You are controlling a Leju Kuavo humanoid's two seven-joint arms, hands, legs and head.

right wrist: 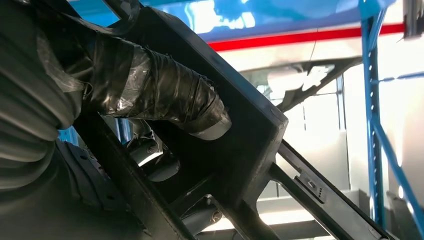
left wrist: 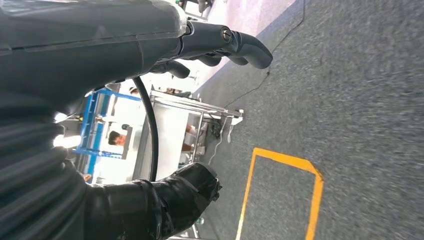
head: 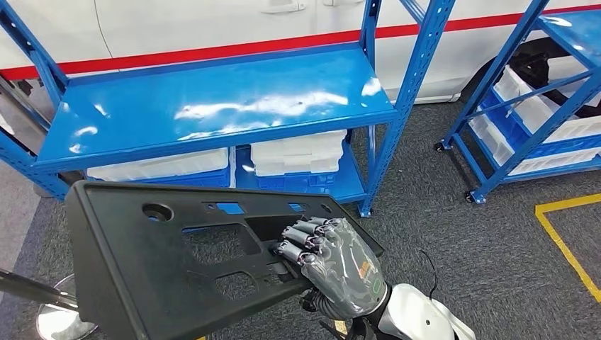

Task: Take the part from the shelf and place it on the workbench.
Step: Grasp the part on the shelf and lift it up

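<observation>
Head view: you face two blue racks on grey carpet; your right hand grips one black part, off the shelf; left wrist: left hand seemingly loosely curled, holding nothing; right wrist: thumb clamps the part.

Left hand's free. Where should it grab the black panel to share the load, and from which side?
Judgement: take the black panel at its left short edge, coming in from the robot's left, opposite the right hand, which grips a cutout bar near the right edge. The panel is wide, flat and tilted; the left side looks unsupported. The left hand holds nothing.
</observation>
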